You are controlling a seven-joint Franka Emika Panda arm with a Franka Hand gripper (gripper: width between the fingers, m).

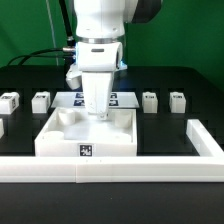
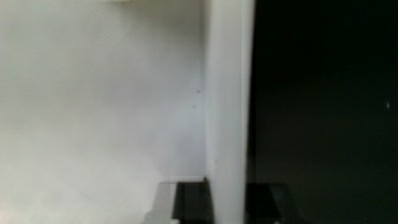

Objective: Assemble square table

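Claw [image 1: 98, 112] pinching 12 o'clock rim of large white plastic square slab [image 1: 70, 140]; contact white-on-white, indistinct; wrist view blurred, dark fingers [image 2: 187, 203] cropped.

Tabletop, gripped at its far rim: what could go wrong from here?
The gripper pinches only the thin rim of the tabletop, so the slab may pivot or slip if lifted. Pushed back, it could hit the marker board or legs just behind. Pulled forward, it could jam against the rail.
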